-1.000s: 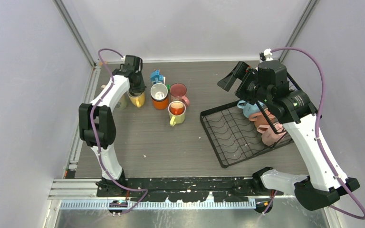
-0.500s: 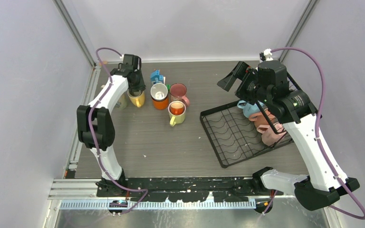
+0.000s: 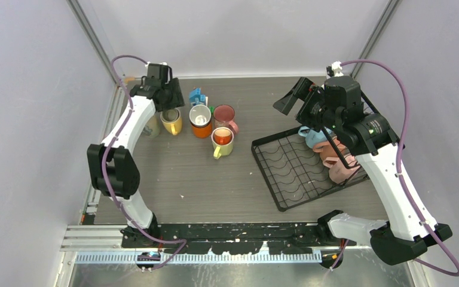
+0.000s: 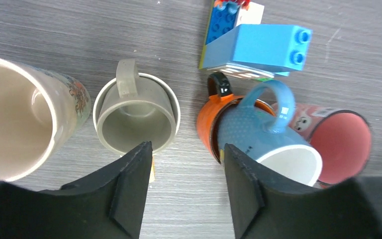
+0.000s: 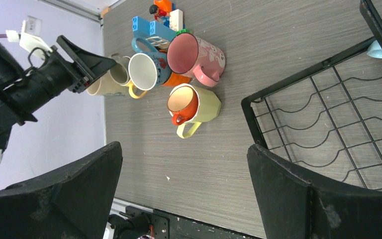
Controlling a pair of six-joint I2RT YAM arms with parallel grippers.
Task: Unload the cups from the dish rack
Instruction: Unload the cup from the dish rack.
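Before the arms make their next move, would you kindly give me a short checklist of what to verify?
1. Left tool open and empty: ok.
2. Yellow ceramic mug with grey inside standing upright on the grey wood-grain table: ok.
3. Right tool open and empty: ok.
4. Black wire dish rack emptied: not ok; a light blue mug and pink mugs sit in it.
5. Clear approach to those mugs: cannot tell; the right arm covers much of them.
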